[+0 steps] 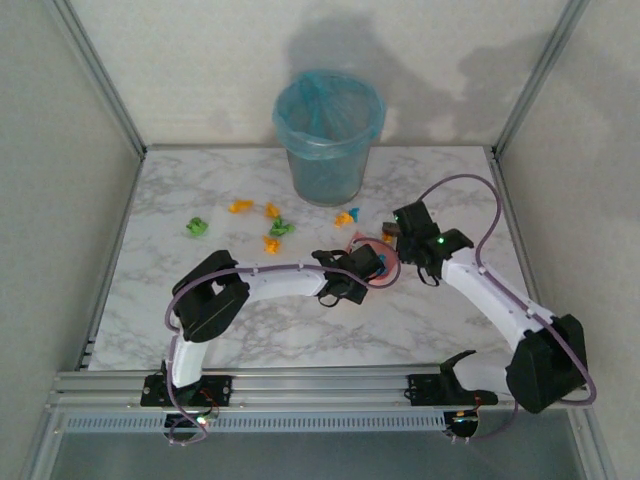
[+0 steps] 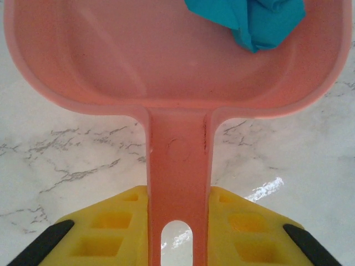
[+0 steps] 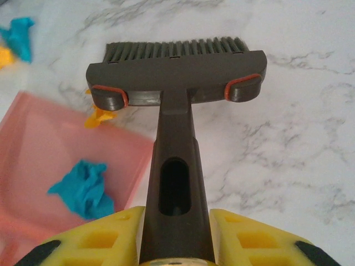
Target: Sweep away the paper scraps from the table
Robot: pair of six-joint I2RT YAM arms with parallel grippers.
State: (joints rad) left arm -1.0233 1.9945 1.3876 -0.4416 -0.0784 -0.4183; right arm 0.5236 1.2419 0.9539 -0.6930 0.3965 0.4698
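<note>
Overall light: I saw soft, even, rather muted light over the table (image 1: 150, 250) from the top view.
Shadows: I noted broad, fuzzy shadows on the far wall (image 1: 330, 50) behind the bin (image 1: 329, 150), so the light came from the near side.
Glare: I caught one bright patch on the marble, right of the dustpan (image 2: 177, 66) handle.
Focus: The brush (image 3: 177, 72) looked sharp to me; the dustpan and blue scrap (image 3: 83, 188) to its left were blurred.
</note>
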